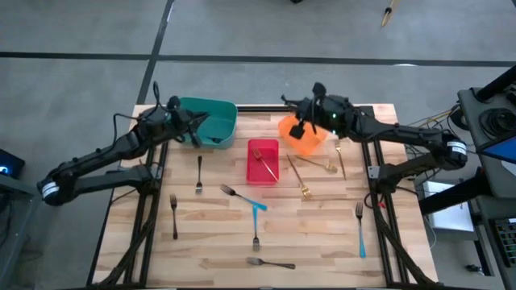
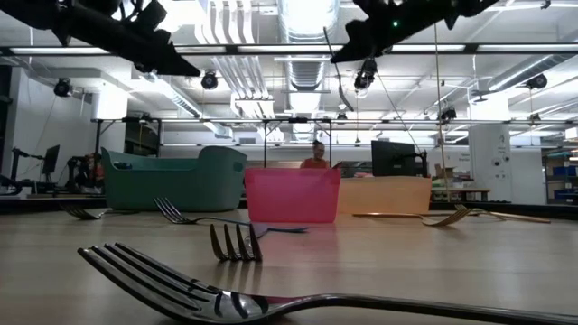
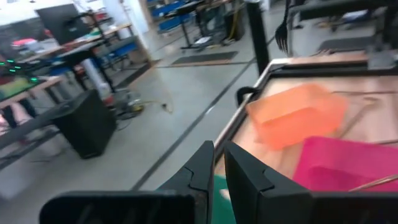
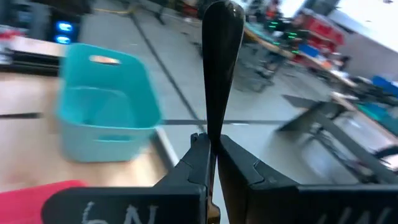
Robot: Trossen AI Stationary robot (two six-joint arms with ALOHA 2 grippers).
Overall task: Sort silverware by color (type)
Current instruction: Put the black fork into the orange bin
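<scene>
Silverware lies scattered over the pale wooden table [image 1: 322, 234] in the high view: thin dark-handled forks [image 1: 173, 216] toward the left side, gold forks [image 1: 299, 176] right of centre, light-blue-handled forks [image 1: 359, 229] lower right and mid-table, one plain silver fork [image 1: 270, 263] at the near edge. A gold piece already rests in the red plastic bin [image 1: 251, 147]. The right pincer [image 1: 300, 129] is high up, just past the far left side of the orange plastic bin [image 1: 310, 145], not straight above it. The left pincer [image 1: 193, 122] waits above the teal plastic bin [image 1: 227, 114], clenched on nothing visible.

Low view: the three bins stand in a row at the back, teal, red, orange, with forks lying flat in front of them and both arms high overhead. Nothing rises between the right arm and the orange bin.

Left wrist view: the left pincer's fingers [image 3: 239, 174] press together with no fork between them; the orange and red bins lie ahead on the table.

Right wrist view: the right pincer [image 4: 211, 155] is clenched on a slim dark fork handle [image 4: 219, 56], whose long axis runs across the fingers, sticking out above and below the fingertips. The teal bin shows farther off. Whether the tines clear the orange bin's rim cannot be told.
</scene>
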